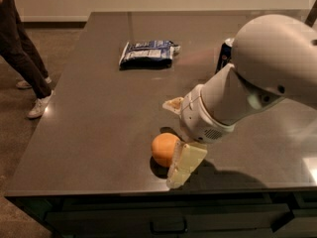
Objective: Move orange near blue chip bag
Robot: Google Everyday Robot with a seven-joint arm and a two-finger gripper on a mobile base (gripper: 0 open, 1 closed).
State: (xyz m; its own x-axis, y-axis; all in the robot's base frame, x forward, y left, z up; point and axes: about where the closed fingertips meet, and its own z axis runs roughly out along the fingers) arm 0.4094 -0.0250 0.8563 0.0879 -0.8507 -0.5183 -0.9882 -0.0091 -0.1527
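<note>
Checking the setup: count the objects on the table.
3. The orange near the front edge, beside the open gripper; the blue chip bag toward the back; a dark can at the right, partly behind the arm, which may hide more.

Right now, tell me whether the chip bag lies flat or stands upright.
Flat: the chip bag lies on the table; the gripper is by the orange.

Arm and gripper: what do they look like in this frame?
The arm is glossy white with bulbous rounded segments and a small vent grille at the wrist. The gripper, at the front edge of the table by the orange, has flat, cream-coloured fingers. No cables or markings show.
</note>
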